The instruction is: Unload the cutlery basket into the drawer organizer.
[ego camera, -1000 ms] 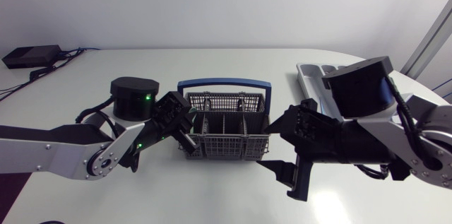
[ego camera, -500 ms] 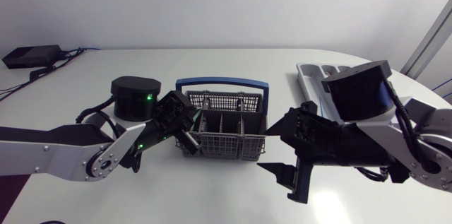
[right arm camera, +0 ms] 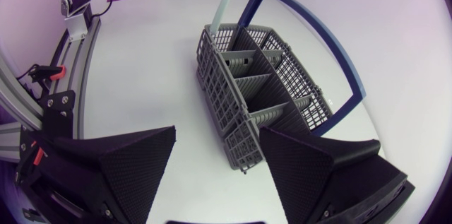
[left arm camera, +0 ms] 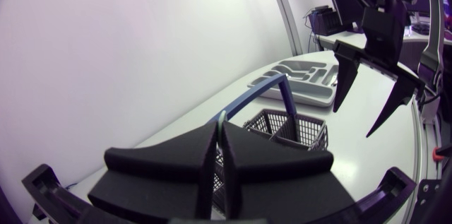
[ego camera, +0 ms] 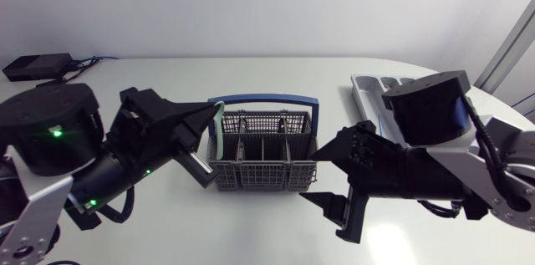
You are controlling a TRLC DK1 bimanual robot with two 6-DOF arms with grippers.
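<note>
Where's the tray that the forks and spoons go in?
In the head view the drawer organizer lies on the table's right side, partly hidden behind my right arm, just beyond the right end of the cutlery basket.

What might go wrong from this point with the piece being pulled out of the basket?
1. The left claw is shut on a thin pale green utensil whose lower end seems to sit inside the basket; it may snag the mesh and drag the basket, which the open right claw does not hold.
2. The organizer lies past the right arm, so the arms may collide on the way.
</note>
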